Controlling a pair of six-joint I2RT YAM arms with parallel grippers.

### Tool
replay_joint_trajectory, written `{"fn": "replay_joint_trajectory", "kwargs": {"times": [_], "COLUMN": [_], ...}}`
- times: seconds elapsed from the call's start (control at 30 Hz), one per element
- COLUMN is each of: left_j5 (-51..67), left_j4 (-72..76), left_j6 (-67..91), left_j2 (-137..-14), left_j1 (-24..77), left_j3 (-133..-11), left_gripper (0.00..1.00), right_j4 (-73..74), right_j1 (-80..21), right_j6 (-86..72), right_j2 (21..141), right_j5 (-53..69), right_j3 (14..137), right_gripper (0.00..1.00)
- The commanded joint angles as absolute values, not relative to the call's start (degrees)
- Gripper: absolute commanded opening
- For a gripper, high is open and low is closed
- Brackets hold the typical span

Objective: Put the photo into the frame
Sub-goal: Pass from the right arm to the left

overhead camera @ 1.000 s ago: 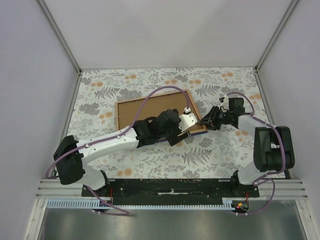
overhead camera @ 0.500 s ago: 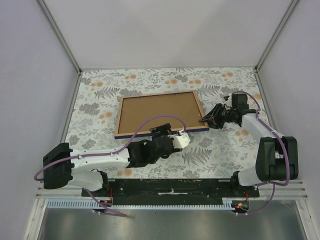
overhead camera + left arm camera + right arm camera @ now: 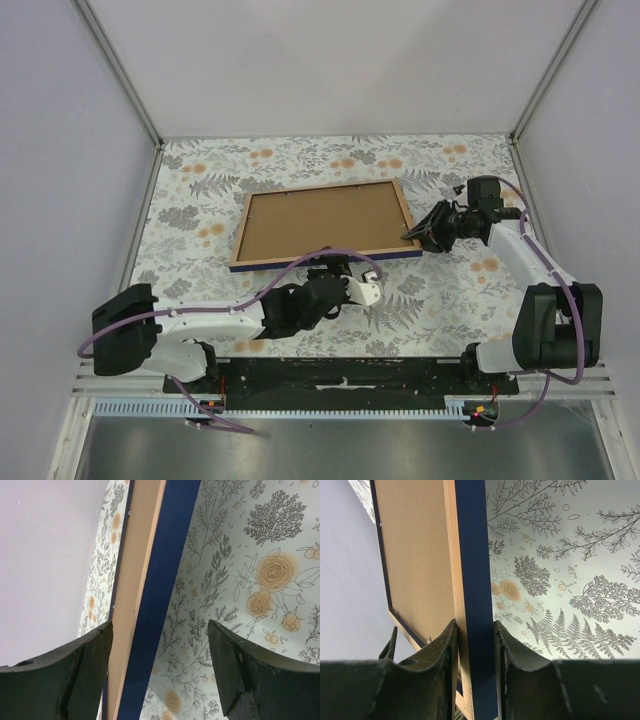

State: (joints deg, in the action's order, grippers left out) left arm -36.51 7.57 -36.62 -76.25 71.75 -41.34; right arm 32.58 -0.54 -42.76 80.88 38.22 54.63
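The frame (image 3: 322, 186) sits back side up in the middle of the table, its dark blue rim (image 3: 330, 259) showing along the near edge. A brown backing board (image 3: 320, 220) fills it. My right gripper (image 3: 413, 236) is shut on the frame's right near corner. In the right wrist view the fingers (image 3: 442, 660) pinch the blue and wood rim (image 3: 475, 580) from both sides. My left gripper (image 3: 340, 272) hangs open just in front of the near edge. In the left wrist view the blue rim (image 3: 160, 590) runs between the wide-apart fingers (image 3: 85, 665) without touching them. The photo is hidden.
A flower-and-fern patterned cloth (image 3: 430, 300) covers the table. Pale walls and metal posts (image 3: 120, 75) close in the left, back and right sides. The black base rail (image 3: 340, 375) runs along the near edge.
My left arm has turned its gripper by the frame's near edge. The right gripper has lifted the frame's corner a little.
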Motion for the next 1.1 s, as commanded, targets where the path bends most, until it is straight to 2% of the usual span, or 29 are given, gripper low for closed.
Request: {"fn": "replay_joint_trajectory", "kwargs": {"times": [0.0,0.2,0.33,0.4,0.5,0.57,0.63,0.73,0.77,0.9,1.03,1.07], "left_j5": [-39.37,-41.22,-40.96,-40.70,-40.08,-39.99,-40.34,-40.25,-40.25,-40.78,-41.66,-41.83], "left_j4": [9.50,8.09,6.51,5.45,3.61,2.82,2.55,2.46,2.37,1.94,0.26,-1.30], "left_j6": [-41.13,-41.57,-41.84,-42.27,-42.36,-42.36,-42.36,-42.36,-42.36,-42.45,-40.87,-40.52], "left_j2": [-79.62,-82.09,-82.62,-83.14,-83.85,-84.28,-84.64,-84.90,-84.99,-85.69,-86.39,-86.31], "left_j1": [71.63,70.66,70.31,70.23,70.14,70.05,70.14,69.87,69.70,69.08,67.85,67.59], "left_j3": [-45.52,-48.86,-50.36,-50.89,-51.50,-51.94,-52.73,-54.05,-54.75,-58.87,-63.97,-64.94], "left_gripper": [0.79,0.70,0.56,0.51,0.34,0.15,0.02,0.02,0.02,0.02,0.02,0.02], "right_j4": [35.68,36.30,36.56,36.65,36.65,36.83,36.83,37.00,37.26,38.49,42.53,43.24], "right_j1": [-0.44,-0.44,-0.35,-0.35,-0.35,-0.44,-0.35,-0.35,-0.35,-0.35,-0.35,-0.44], "right_j6": [-43.24,-43.15,-43.15,-43.24,-43.24,-43.24,-43.15,-42.80,-42.63,-42.01,-41.22,-41.22], "right_j2": [78.14,77.61,77.43,77.43,77.34,77.34,77.34,77.26,77.34,77.61,77.43,77.34], "right_j5": [37.71,37.00,36.74,36.65,36.65,36.74,36.83,37.18,37.18,37.00,33.06,32.44], "right_j3": [58.62,59.15,59.33,59.50,59.68,59.94,60.12,60.90,61.43,67.39,78.63,81.19], "right_gripper": [0.00,0.00,0.00,0.00,0.00,0.00,0.00,0.00,0.07,0.59,0.96,0.98]}}
